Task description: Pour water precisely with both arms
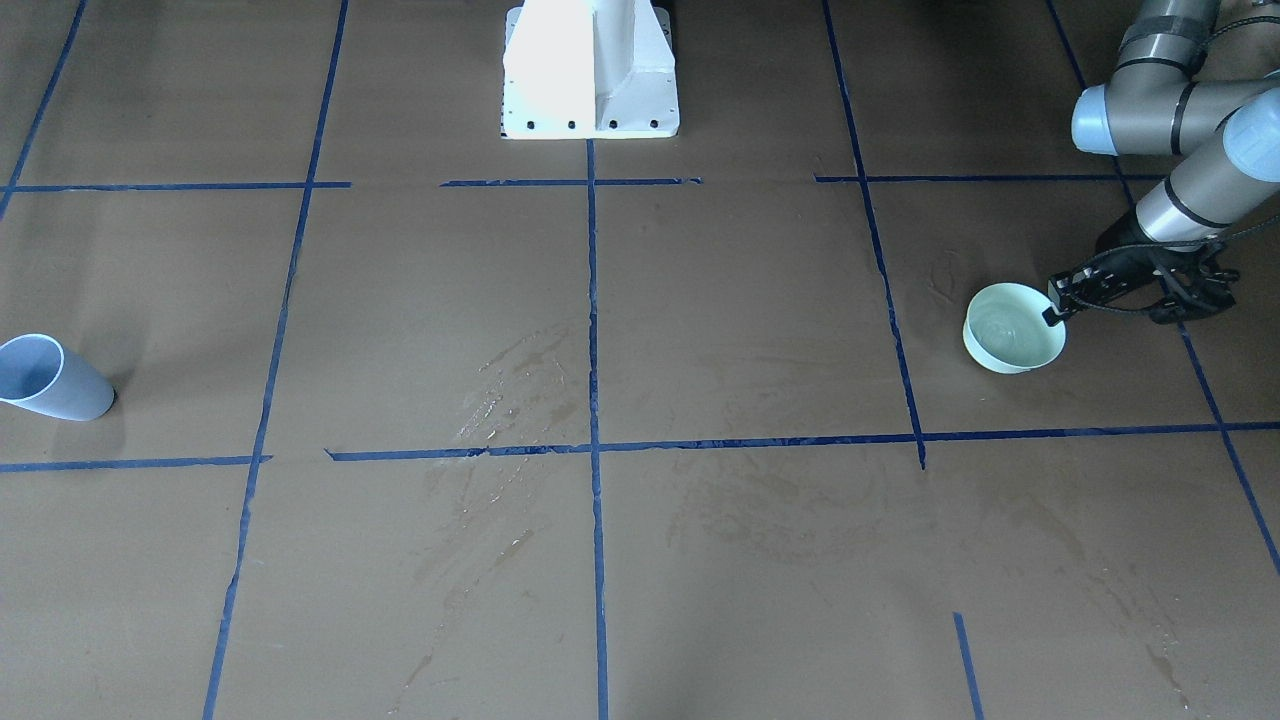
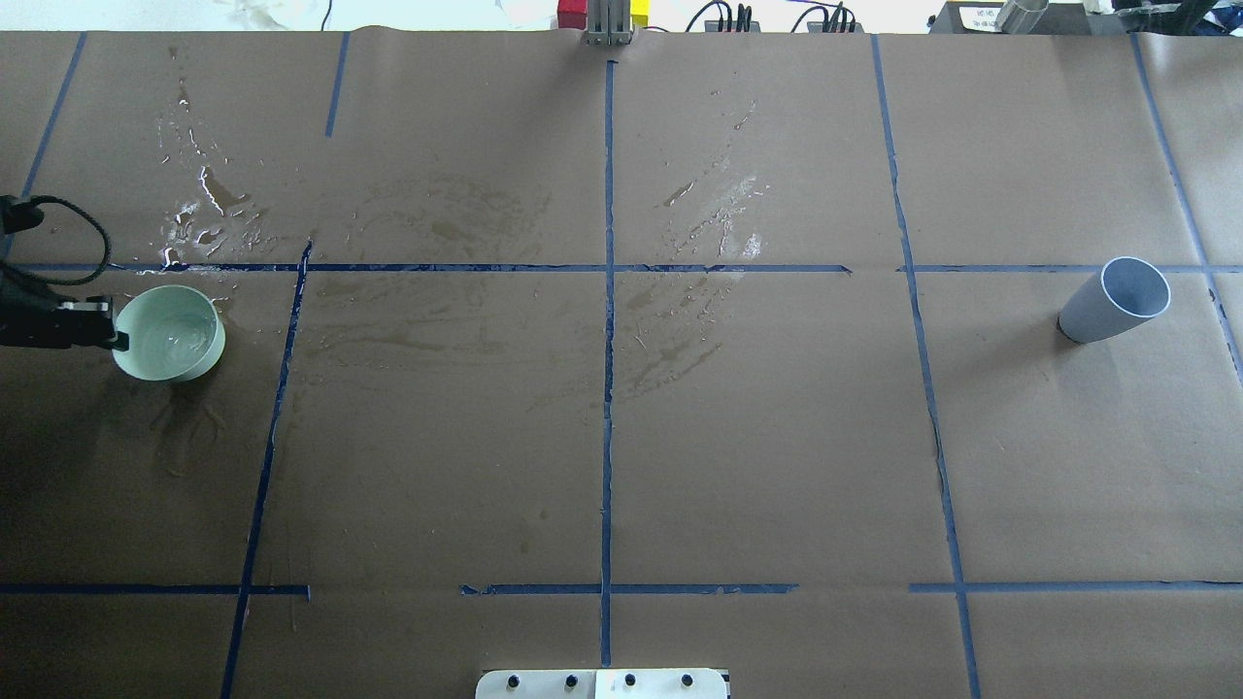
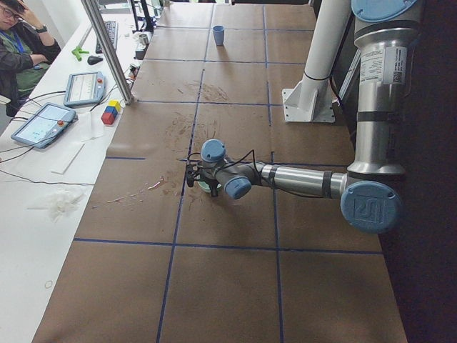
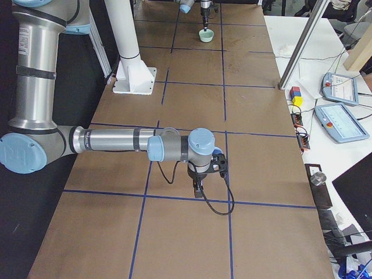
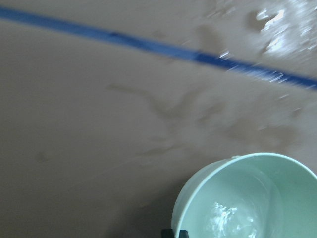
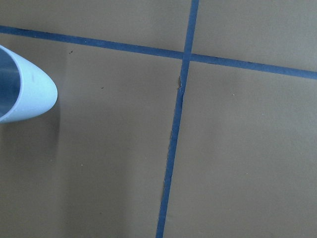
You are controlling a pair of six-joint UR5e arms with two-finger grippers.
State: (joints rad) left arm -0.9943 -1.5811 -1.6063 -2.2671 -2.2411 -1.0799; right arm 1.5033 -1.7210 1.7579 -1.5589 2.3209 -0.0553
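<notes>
A mint-green bowl (image 1: 1012,350) holds a little clear water (image 1: 1008,328) at the table's left end. My left gripper (image 1: 1054,306) is shut on the bowl's rim, pinching it from the outer side. The bowl (image 2: 167,335) and gripper (image 2: 113,336) show again in the overhead view, and the rim and water (image 5: 233,214) in the left wrist view. A pale blue-grey cup (image 2: 1113,301) stands upright and alone at the right end. It also shows in the front view (image 1: 50,378). My right gripper (image 4: 198,189) hangs over the table near it; it is open.
Wet spill patches (image 2: 209,209) lie beyond the bowl, and more lie near the table's middle (image 2: 719,209). The white pedestal (image 1: 590,70) stands at the robot's edge. A side table with tablets (image 3: 43,123), a metal post (image 3: 108,51) and an operator (image 3: 21,44) flank the far edge.
</notes>
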